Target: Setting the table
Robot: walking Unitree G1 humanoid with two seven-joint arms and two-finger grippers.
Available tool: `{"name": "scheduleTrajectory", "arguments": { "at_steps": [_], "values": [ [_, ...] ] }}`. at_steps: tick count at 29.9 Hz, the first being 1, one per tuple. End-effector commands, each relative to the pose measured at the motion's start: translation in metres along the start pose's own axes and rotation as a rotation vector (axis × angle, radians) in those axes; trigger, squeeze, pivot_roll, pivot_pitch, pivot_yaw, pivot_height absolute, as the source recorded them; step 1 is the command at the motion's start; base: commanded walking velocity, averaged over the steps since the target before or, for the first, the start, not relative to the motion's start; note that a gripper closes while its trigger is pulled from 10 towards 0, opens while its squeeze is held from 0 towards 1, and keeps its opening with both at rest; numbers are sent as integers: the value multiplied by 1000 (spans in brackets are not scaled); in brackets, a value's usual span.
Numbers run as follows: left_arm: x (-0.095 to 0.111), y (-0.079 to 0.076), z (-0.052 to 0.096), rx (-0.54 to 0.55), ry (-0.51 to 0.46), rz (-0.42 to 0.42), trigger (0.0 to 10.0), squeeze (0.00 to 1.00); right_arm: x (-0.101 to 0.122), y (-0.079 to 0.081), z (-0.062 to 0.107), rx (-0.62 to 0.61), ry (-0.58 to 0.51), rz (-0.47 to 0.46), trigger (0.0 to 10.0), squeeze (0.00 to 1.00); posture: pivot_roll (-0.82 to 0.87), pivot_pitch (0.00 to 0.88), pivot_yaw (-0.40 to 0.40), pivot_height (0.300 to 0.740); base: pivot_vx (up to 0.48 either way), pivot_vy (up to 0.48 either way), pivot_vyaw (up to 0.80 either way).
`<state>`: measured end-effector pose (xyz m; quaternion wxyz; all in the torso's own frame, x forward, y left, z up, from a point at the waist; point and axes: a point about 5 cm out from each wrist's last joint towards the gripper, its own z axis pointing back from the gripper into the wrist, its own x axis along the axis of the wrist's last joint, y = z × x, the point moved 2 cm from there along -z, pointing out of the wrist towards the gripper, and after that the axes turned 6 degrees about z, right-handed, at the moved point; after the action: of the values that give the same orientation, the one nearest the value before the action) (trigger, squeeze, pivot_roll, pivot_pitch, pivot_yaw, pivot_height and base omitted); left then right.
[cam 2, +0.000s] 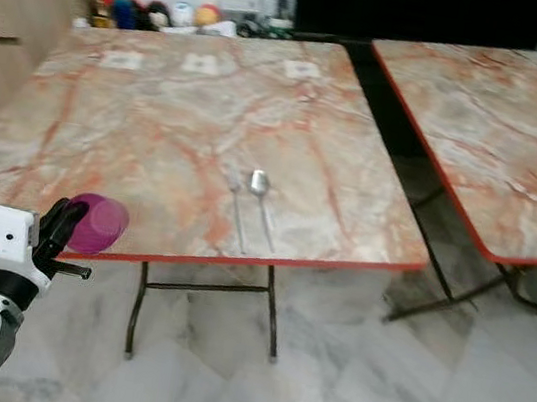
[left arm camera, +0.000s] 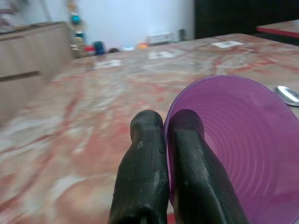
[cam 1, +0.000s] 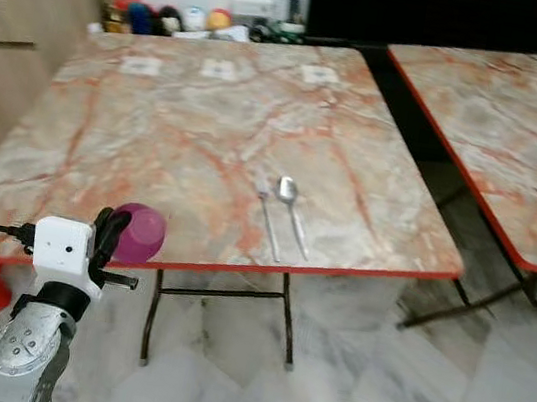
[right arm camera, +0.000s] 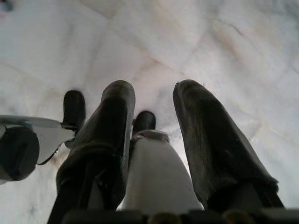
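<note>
A purple plastic cup [cam 1: 139,233] is held at the near left edge of the marble table [cam 1: 210,121]. My left gripper [cam 1: 107,236] is shut on the cup's rim, one black finger [left arm camera: 145,163] outside the wall and one inside; the cup [left arm camera: 238,149] opens toward the gripper. A fork [cam 1: 267,223] and a spoon [cam 1: 292,210] lie side by side near the table's front edge, right of the cup. My right gripper [right arm camera: 152,121] hangs low over the floor, fingers open with nothing between them.
A second marble table [cam 1: 522,128] stands to the right across a narrow gap. Wooden cabinets [cam 1: 21,33] line the left side. Toys and small items [cam 1: 175,17] crowd the space beyond the far edge. Three paper cards [cam 1: 217,69] lie on the far part of the table.
</note>
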<state>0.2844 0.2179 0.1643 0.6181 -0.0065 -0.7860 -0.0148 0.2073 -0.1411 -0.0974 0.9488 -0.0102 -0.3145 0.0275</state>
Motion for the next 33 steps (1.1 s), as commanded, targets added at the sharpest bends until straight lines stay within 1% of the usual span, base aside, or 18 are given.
{"name": "scheduleTrajectory", "arguments": {
  "at_steps": [1,4,6,7,8,11,16,17,20,26,33],
  "values": [
    [-4,3,3,9,21,2,10000,0,-7,1,1,3,22,3,10000,0,97,108,19,740,0,0,800],
    [-8,11,8,17,42,-21,10000,0,-6,1,1,1,21,-1,10000,0,97,119,16,740,0,0,800],
    [-8,15,10,6,47,-59,10000,0,-6,0,1,-2,20,-1,10000,0,106,125,10,740,0,0,800],
    [-8,16,10,-12,51,-93,10000,0,-5,0,1,-3,20,1,10000,0,110,127,7,740,0,0,800],
    [-8,16,10,-20,52,-107,10000,0,-5,0,1,-2,20,3,10000,0,112,127,6,740,0,0,800],
    [-9,16,9,-26,54,-115,10000,0,-5,0,0,-1,20,4,10000,0,111,128,5,740,0,0,740],
    [-10,11,6,-32,51,-80,10000,0,-4,0,0,-2,16,-15,10000,0,109,129,6,740,0,0,0],
    [-11,6,5,-36,51,-68,10000,0,-4,0,0,-4,15,-17,10000,0,107,131,6,740,0,0,0],
    [-12,2,4,-43,52,-59,10000,0,-4,0,0,-6,14,-19,10000,0,105,134,6,740,0,0,0],
    [-14,1,4,-44,55,-54,10000,0,-4,0,0,-7,14,-25,10000,0,103,138,6,740,0,0,0],
    [-11,5,-1,-31,45,-66,10000,0,-3,1,0,-4,14,-26,10000,0,99,148,8,740,0,-429,0]
  ]
}}
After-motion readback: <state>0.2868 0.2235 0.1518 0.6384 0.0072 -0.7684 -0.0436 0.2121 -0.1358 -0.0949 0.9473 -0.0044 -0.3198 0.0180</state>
